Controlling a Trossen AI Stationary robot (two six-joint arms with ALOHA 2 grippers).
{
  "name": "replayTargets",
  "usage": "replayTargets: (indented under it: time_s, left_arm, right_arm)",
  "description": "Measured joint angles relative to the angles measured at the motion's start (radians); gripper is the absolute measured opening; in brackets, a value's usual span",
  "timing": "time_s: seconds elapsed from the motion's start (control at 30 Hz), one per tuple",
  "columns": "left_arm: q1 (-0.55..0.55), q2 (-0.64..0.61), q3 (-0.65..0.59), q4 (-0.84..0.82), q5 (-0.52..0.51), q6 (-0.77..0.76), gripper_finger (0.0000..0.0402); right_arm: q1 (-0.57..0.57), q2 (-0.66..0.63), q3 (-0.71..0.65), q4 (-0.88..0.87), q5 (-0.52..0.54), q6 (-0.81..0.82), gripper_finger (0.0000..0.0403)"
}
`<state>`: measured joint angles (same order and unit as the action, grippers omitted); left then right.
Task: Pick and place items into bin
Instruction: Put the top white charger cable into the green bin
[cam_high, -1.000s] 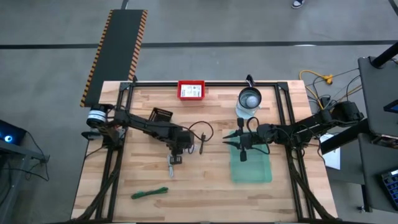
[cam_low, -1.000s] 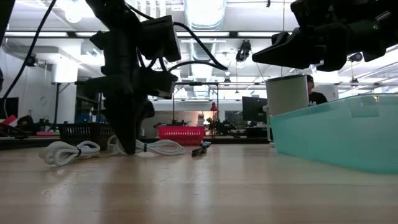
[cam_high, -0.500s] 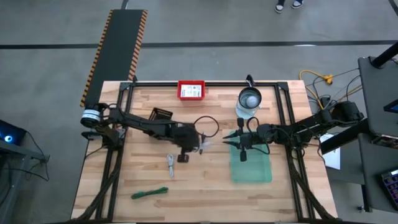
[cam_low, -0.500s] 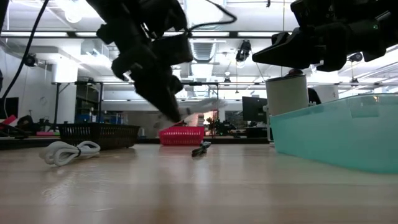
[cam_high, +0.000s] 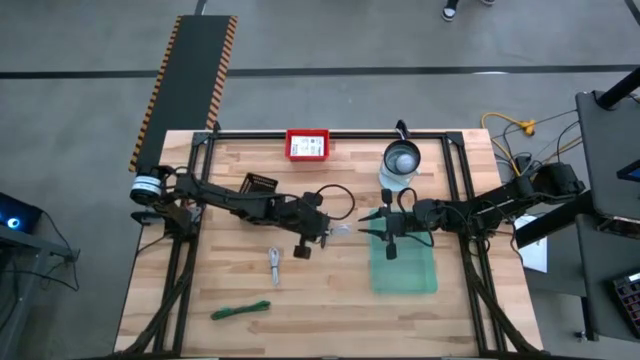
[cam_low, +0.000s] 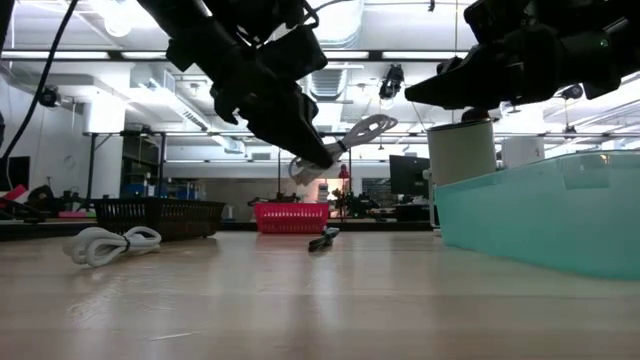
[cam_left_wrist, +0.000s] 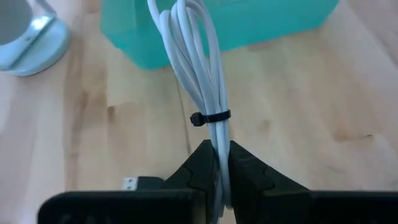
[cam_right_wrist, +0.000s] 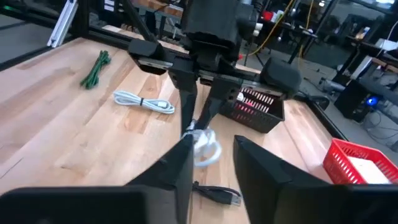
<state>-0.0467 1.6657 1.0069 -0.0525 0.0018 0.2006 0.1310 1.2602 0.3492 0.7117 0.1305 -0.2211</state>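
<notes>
The left tool was clamped shut on a white coiled cable, carrying it in the air toward the teal bin; the loops reached ahead of the fingers, almost to the bin's near wall. This looked like the transport step; next the tool would bring the cable to the right tool's open fingers to hand it over. The right tool waited with fingers apart over the bin's near edge. No contents could be made out in the bin. Behind it, a red basket held white cards. A second cable lay on the tabletop.

White coiled cable bound by a black tie; teal bin; pale wood desk; red basket.
</notes>
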Motion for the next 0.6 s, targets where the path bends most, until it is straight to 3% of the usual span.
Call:
replayTargets:
  time_s: [0.2, 0.33, 0.6]
  left_arm:
    - [0.001, 0.002, 0.000, 0.038, -0.105, 0.017, 0.0017]
    - [0.001, 0.002, 0.000, 0.109, -0.120, 0.038, 0.0017]
    - [0.001, 0.002, 0.000, 0.183, -0.197, 0.079, 0.0017]
  right_arm:
    - [0.000, 0.037, 0.000, 0.013, 0.000, 0.005, 0.0182]
    - [-0.001, 0.057, 0.000, 0.083, 0.037, -0.032, 0.0223]
    - [-0.001, 0.079, 0.000, 0.157, 0.093, -0.032, 0.0248]
